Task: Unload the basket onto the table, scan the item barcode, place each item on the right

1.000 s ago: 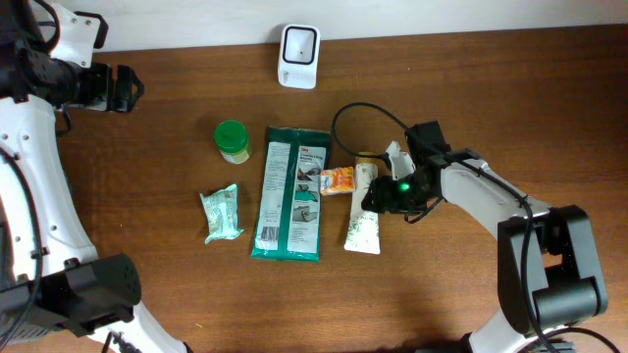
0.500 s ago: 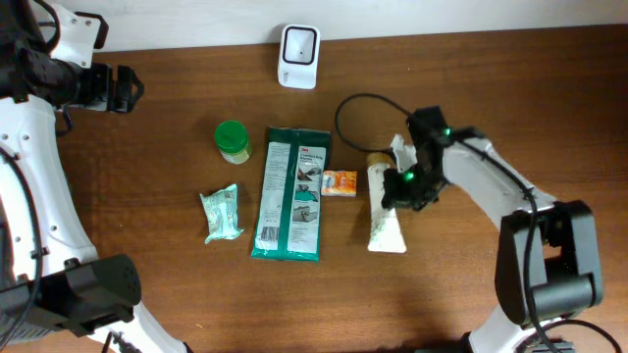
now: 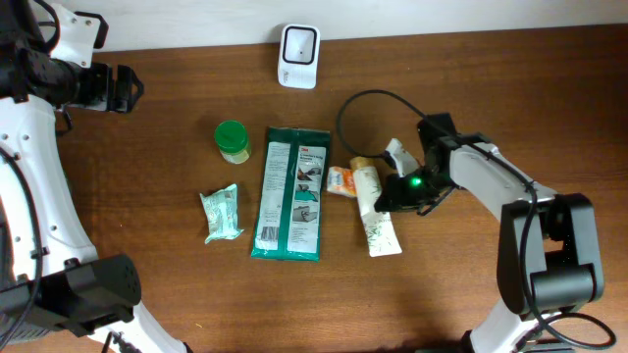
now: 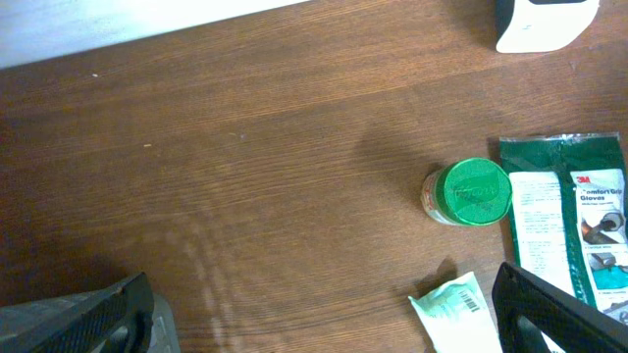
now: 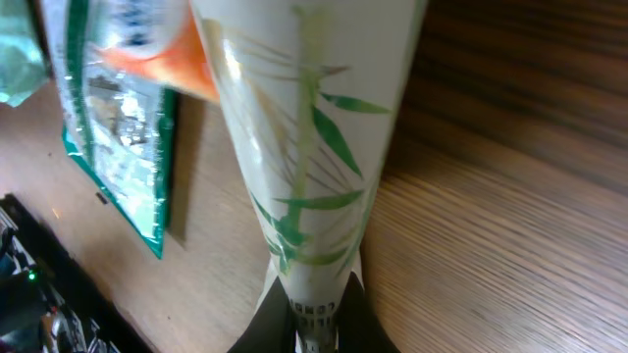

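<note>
A white tube (image 3: pixel 377 214) printed with green bamboo leaves lies right of centre, its cap toward the back. My right gripper (image 3: pixel 392 193) is at the tube's right side. In the right wrist view the gripper (image 5: pixel 314 319) is shut on the tube (image 5: pixel 309 137), the black fingers (image 5: pixel 280 314) pressing its printed middle. The white scanner (image 3: pixel 298 44) stands at the back edge and shows in the left wrist view's top right corner (image 4: pixel 545 20). My left gripper (image 3: pixel 124 88) hovers open at the far left, and in its own view (image 4: pixel 314 324) nothing lies between its fingers.
A green-lidded jar (image 3: pixel 233 140), a green glove pack (image 3: pixel 291 193), a mint sachet (image 3: pixel 221 213) and an orange packet (image 3: pixel 340 179) lie left of the tube. A small white item (image 3: pixel 397 154) and a black cable loop (image 3: pixel 365 103) are behind my right gripper.
My right gripper has shut on the tube. The tube swung right, then back left, and now lies tilted next to the orange packet. The left arm has not moved.
</note>
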Controlling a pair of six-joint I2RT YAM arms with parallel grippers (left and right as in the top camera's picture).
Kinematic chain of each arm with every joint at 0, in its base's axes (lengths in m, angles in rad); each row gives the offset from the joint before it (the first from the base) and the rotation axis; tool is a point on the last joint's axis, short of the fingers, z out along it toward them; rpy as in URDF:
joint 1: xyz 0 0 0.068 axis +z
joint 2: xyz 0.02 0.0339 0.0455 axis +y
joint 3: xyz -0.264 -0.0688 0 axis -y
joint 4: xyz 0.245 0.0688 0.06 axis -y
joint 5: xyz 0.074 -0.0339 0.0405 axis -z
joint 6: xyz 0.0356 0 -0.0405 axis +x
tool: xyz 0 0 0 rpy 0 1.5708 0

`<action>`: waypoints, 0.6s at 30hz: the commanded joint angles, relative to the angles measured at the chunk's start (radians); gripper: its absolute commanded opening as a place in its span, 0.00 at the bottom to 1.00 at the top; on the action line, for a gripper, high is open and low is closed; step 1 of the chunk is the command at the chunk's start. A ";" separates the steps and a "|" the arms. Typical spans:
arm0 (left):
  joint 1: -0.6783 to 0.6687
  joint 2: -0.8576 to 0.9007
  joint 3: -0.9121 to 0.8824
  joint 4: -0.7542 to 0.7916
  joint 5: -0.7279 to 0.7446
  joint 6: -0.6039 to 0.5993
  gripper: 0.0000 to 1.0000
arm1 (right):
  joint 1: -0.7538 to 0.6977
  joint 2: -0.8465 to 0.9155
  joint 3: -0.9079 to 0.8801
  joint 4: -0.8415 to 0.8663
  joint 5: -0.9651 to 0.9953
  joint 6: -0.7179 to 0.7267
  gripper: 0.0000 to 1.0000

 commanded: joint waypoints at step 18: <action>0.002 0.010 -0.004 -0.001 0.014 0.019 0.99 | -0.217 -0.017 0.201 -0.283 -0.009 -0.058 0.61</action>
